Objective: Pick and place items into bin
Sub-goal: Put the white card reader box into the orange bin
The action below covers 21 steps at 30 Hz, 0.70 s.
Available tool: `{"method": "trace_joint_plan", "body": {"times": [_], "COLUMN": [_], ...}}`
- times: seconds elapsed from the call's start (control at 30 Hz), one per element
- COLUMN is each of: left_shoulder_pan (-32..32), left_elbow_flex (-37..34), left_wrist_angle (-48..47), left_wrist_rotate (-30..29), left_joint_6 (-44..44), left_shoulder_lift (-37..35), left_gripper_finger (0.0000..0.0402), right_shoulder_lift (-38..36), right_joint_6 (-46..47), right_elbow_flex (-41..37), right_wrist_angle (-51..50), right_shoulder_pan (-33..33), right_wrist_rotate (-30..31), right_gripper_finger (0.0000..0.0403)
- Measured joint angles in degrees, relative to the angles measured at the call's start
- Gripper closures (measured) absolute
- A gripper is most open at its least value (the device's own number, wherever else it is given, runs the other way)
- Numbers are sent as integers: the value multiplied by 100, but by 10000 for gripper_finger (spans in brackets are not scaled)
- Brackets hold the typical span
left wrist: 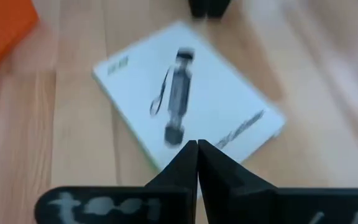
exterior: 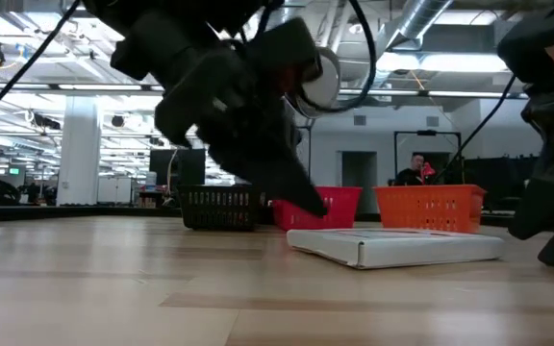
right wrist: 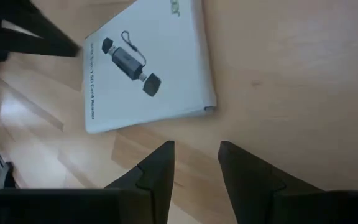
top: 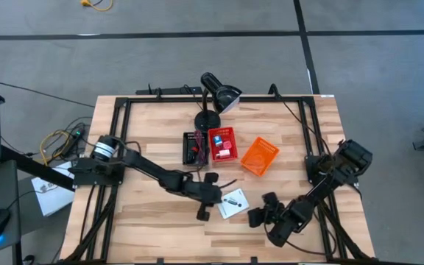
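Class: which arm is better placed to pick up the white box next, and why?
Left. The left gripper, fingers shut, hovers at the white box's edge; the right gripper, open, sits slightly farther off.

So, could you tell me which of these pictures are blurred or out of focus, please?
Left wrist view: the white box is smeared by blur and its printing is unreadable, above the shut left gripper. Right wrist view: the same box is crisp, its print legible, beyond the open right gripper. Low view: the near dark arm is soft. High view: evenly sharp, no glare on the table.
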Motion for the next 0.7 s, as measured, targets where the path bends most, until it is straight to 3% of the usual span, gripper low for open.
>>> {"method": "trace_joint_plan", "body": {"times": [0.2,0.5,0.7], "left_shoulder_pan": [-2,-29,-50], "left_elbow_flex": [91,93,72], "left_wrist_angle": [-371,-781,-973], "left_wrist_rotate": [-80,-541,-565], "left_joint_6": [-7,114,-179], "left_shoulder_lift": [110,-449,-392], "left_gripper_finger": [402,402,402], "right_shoulder_lift": [-12,-17,-15], "right_joint_6": [163,168,-56], "right_elbow_flex": [-46,-54,-58], "right_wrist_angle": [-241,-278,-312], "right_shoulder_pan": [-33,-131,-264], "right_wrist_rotate": [-2,14,17], "right_gripper_finger": [276,276,276]}}
